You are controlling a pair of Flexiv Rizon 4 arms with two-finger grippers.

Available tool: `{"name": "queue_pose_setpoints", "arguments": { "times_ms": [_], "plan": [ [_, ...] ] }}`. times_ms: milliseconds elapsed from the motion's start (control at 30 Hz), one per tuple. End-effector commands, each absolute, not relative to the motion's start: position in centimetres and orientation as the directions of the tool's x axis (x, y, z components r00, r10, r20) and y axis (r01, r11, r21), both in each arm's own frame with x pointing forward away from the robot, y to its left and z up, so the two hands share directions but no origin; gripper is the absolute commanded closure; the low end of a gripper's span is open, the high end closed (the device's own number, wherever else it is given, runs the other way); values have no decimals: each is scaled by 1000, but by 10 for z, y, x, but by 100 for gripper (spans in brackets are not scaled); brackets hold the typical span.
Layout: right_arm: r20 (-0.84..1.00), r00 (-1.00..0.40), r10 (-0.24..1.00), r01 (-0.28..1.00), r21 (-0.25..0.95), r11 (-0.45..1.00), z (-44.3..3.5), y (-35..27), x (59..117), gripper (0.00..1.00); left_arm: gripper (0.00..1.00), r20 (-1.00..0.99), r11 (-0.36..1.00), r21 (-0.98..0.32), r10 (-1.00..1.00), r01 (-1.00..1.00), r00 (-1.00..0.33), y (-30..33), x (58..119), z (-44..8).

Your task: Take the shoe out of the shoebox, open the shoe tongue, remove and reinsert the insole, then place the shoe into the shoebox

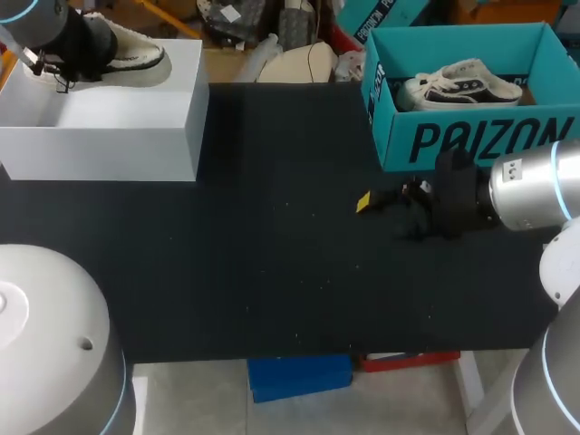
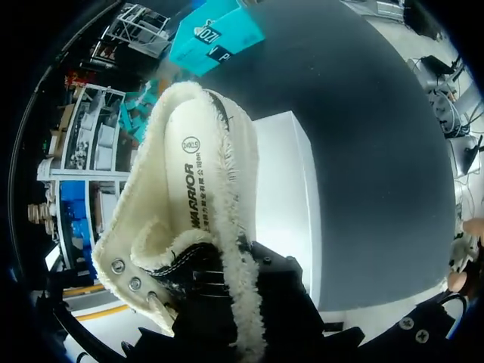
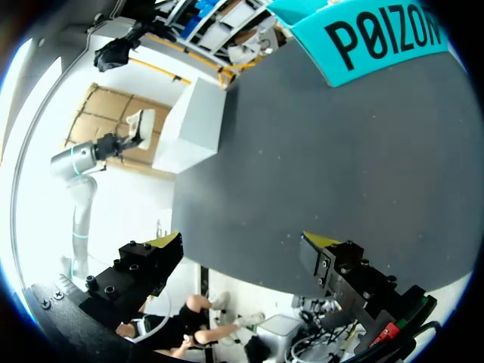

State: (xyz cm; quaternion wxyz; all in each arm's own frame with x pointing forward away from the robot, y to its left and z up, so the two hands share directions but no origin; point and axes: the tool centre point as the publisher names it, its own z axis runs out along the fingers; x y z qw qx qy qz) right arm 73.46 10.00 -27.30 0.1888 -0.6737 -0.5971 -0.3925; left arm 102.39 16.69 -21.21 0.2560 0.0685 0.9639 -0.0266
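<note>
While the left gripper (image 2: 227, 296) pinches the fluffy white shoe (image 1: 129, 51) just above the white shoebox (image 1: 136, 122), the right gripper (image 3: 242, 243) hangs wide open and empty over the black table (image 1: 272, 263). I think the tongue and insole jobs are done.

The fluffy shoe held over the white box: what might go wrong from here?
1. The left gripper holds the shoe only by its fleecy collar edge, so it could slip out or swing.
2. The shoe hangs by the far edge of the white box; lowered there, it might catch the wall.
3. The right gripper is open and far off, so it could not steady the shoe.
</note>
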Motion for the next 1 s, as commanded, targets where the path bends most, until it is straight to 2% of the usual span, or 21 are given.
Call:
{"name": "queue_pose_setpoints", "arguments": {
  "times_ms": [33,633,1000],
  "plan": [
    [754,-21,656,953,213,-215,-273,100,735,0,100,-489,990,-13,114,138,-865,174,1045,-234],
    [754,-21,656,953,213,-215,-273,100,735,0,100,-381,996,26,88,85,-920,189,1083,-321],
    [754,-21,656,953,213,-215,-273,100,735,0,100,-328,996,35,87,80,-941,190,1080,-352]
  ]
}}
